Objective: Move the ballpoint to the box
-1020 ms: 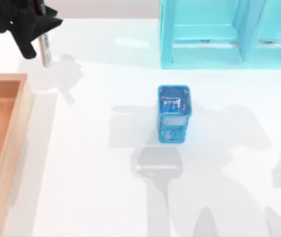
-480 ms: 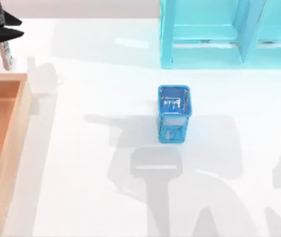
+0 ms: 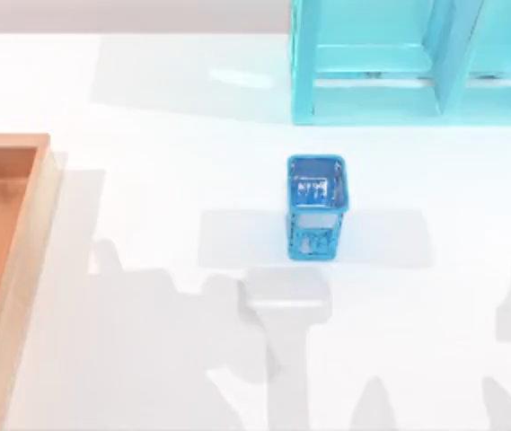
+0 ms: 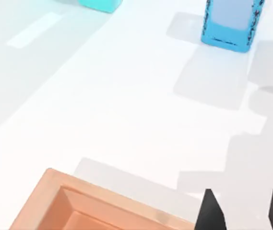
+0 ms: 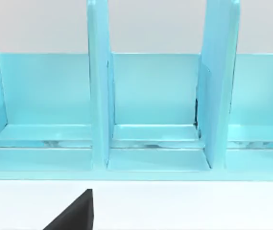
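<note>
Left gripper [image 4: 242,211]: over the box [image 4: 112,203] rim; 2 fingertips apart, grasp contents I cannot tell.
Right gripper [image 5: 74,213]: parked facing the cyan shelf unit [image 5: 150,110]; jaws I cannot tell.

Left tool [image 4: 244,211] with two matte black pointed fingertips, right tool [image 5: 74,213] perhaps a black wedge

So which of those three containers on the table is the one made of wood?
The shallow rectangular wooden tray at the table's left edge: tan rim, orange-brown inside. The small blue mesh cup and the cyan shelf unit are both blue-toned.
</note>
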`<state>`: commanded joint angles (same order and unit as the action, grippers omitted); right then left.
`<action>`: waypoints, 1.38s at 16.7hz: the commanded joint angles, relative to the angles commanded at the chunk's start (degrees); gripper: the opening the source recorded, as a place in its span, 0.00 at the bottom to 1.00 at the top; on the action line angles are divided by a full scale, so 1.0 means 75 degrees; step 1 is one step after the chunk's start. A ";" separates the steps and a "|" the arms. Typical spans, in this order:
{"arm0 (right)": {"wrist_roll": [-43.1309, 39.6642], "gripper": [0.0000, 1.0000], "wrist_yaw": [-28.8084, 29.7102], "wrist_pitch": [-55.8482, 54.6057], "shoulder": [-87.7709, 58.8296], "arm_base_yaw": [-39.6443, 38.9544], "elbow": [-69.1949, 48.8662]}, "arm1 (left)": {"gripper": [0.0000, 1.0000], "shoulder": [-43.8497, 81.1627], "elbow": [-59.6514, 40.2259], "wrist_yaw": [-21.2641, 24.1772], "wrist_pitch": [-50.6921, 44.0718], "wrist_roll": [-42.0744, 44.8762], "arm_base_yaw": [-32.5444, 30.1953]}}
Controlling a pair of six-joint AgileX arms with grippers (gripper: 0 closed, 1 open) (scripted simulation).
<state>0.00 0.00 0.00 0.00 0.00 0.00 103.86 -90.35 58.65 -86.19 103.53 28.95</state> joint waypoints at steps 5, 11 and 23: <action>0.0000 1.00 0.0000 0.0000 0.0000 0.0000 0.0000 | 0.00 0.0150 -0.0057 0.0235 -0.1599 0.1697 0.1027; 0.0000 1.00 0.0000 0.0000 0.0000 0.0000 0.0000 | 0.00 0.0175 -0.0077 0.0176 -0.1896 0.2077 0.1168; 0.0000 1.00 0.0000 0.0000 0.0000 0.0000 0.0000 | 0.00 -0.0077 0.1576 0.0396 0.0602 0.0890 0.0548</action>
<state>0.00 0.00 0.00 0.00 0.00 0.00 103.29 -78.52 61.62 -81.68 110.20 33.07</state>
